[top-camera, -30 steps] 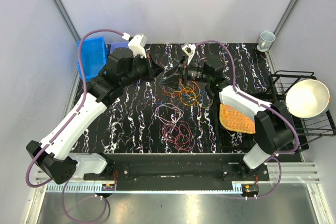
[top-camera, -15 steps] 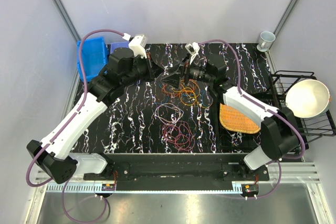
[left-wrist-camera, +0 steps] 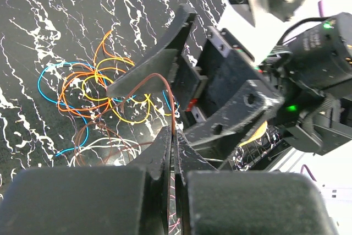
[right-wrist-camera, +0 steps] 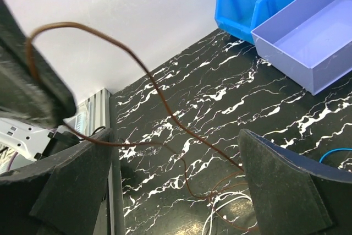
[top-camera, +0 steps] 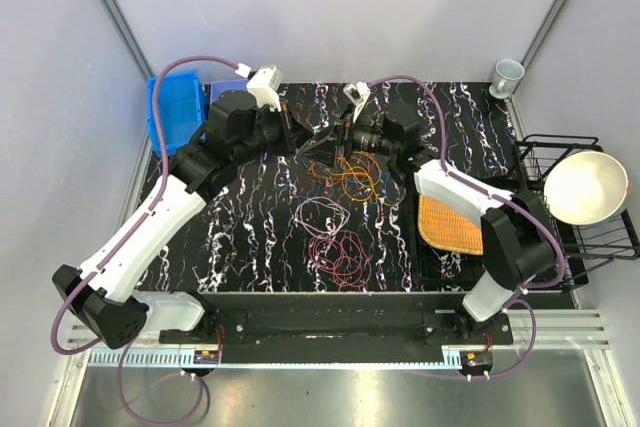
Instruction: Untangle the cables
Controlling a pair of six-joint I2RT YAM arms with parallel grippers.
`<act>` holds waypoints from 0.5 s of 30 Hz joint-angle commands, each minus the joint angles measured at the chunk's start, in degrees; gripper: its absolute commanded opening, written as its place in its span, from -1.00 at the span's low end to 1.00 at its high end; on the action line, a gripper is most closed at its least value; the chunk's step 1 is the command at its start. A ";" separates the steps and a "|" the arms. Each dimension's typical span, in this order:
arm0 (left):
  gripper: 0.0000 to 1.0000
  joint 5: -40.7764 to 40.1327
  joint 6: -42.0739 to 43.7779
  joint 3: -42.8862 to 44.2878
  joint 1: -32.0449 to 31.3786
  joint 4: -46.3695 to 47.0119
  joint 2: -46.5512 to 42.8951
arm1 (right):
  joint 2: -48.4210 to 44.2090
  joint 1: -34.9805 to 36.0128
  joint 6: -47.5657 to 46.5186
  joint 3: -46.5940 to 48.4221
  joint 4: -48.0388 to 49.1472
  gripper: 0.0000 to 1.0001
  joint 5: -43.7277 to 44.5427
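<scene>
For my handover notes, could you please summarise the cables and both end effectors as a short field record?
Left end effector: shut on brown cable, held above the table
Right end effector: open, fingers either side of brown cable
Tangle: orange, yellow, blue loops interlaced
Outside tangle: magenta-red loops

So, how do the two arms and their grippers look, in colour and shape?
Both arms have white shells on the long links and black joints: left arm, right arm. A thick purple hose loops along each. Each wrist carries a small white camera mount. The left gripper and right gripper are matte black, with flat, tapering fingers.
</scene>
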 commanded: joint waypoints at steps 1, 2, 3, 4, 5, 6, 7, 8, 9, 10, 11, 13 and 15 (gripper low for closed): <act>-1.00 1.32 0.21 1.69 -0.20 2.46 0.09 | 1.14 0.79 0.59 3.41 3.59 0.93 -2.04; -1.00 1.41 0.21 1.60 -0.11 2.46 0.09 | 1.67 0.88 0.77 3.67 3.51 0.90 -2.13; -1.00 1.41 0.21 1.69 -0.11 2.55 0.09 | 1.85 0.88 0.77 3.85 3.42 0.82 -2.30; -1.00 1.32 0.21 1.69 -0.11 2.63 0.09 | 2.37 0.88 0.94 3.94 3.50 0.70 -2.48; -1.00 1.41 0.21 1.69 -0.11 2.81 0.09 | 2.55 0.79 1.12 4.11 3.50 0.62 -2.57; -1.00 1.50 0.04 1.78 -0.19 2.90 0.26 | 2.81 0.88 1.38 4.11 3.85 0.55 -2.66; -1.00 1.50 -0.05 1.78 -0.11 2.99 0.35 | 3.08 0.88 1.90 4.11 4.20 0.50 -2.66; -1.00 1.76 -0.14 1.78 -0.11 3.25 0.35 | 3.34 0.88 2.35 4.03 4.73 0.44 -2.66; -1.00 1.68 -0.23 1.61 -0.19 3.42 0.35 | 3.43 0.96 2.70 3.85 5.78 0.41 -2.40; -1.00 1.59 -0.40 1.52 -0.11 3.69 0.44 | 3.60 0.96 3.75 3.76 6.49 0.39 -2.31; -1.00 1.59 -0.66 1.25 -0.19 3.95 0.44 | 3.61 0.96 4.28 3.41 7.19 0.40 -2.31; -1.00 1.33 -1.10 0.64 -0.11 4.39 0.26 | 3.61 0.96 6.03 2.63 9.47 0.58 -2.22; -1.00 0.89 -1.46 0.03 -0.11 4.92 0.00 | 3.61 1.05 7.18 1.92 11.93 0.74 -2.13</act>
